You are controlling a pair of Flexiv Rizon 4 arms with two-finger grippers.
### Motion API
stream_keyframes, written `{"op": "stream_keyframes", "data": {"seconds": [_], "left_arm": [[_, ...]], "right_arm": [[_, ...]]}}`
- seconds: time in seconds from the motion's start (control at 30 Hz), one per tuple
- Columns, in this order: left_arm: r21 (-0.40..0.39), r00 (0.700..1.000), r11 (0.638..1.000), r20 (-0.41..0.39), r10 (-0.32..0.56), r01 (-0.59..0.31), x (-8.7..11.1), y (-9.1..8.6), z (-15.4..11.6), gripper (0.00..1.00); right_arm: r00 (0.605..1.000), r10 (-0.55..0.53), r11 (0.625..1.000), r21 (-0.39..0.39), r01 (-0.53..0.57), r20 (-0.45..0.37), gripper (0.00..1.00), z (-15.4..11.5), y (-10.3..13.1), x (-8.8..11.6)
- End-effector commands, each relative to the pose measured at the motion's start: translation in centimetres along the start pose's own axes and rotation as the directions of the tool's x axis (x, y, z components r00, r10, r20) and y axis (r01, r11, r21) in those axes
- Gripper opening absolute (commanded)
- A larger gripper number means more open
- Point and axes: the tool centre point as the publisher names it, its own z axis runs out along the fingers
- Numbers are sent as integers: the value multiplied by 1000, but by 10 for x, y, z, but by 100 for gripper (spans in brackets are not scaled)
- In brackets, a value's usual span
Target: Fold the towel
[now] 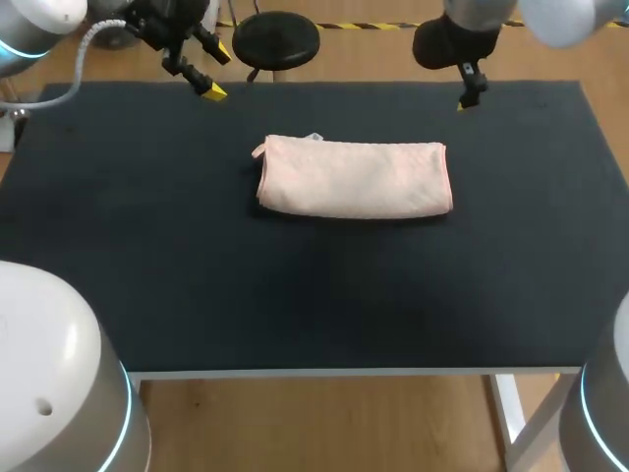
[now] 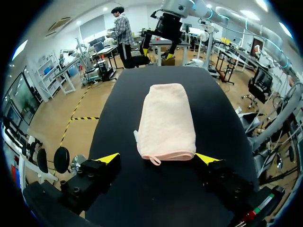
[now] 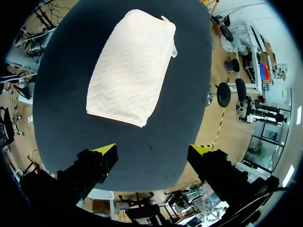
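Note:
A pale pink towel (image 1: 354,177) lies folded into a long rectangle on the black table (image 1: 295,295), a little behind its middle. My left gripper (image 1: 210,71) hangs open above the table's far left edge, well clear of the cloth. In the left wrist view the towel (image 2: 166,120) lies just ahead of the open left gripper (image 2: 157,158), nothing between its fingers. My right gripper (image 1: 470,98) hovers over the far right edge. In the right wrist view the towel (image 3: 131,68) lies ahead of the open right gripper (image 3: 152,149).
A small white tag (image 1: 314,136) sticks out at the towel's far edge. My right arm (image 2: 182,16) shows beyond the towel in the left wrist view. Bare black table surface (image 3: 61,109) surrounds the cloth on all sides.

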Motion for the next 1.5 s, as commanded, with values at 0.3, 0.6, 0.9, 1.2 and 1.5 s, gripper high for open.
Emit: {"op": "stream_keyframes", "data": {"seconds": [0.3,0.6,0.9,1.2,1.5], "left_arm": [[2,1000,1000,1,1,-1,1,1,0,100],[2,1000,1000,1,1,-1,1,1,0,100],[2,1000,1000,1,1,-1,1,1,0,100],[2,1000,1000,1,1,-1,1,1,0,100],[2,1000,1000,1,1,-1,1,1,0,100]], "right_arm": [[591,736,537,-245,-807,-331,100,24,-12,15],[478,667,371,-301,-878,-572,100,31,7,23],[478,667,371,-301,-878,-572,100,31,7,23],[478,667,371,-301,-878,-572,100,31,7,23],[176,716,20,-233,-972,-676,100,58,-15,54]]}}
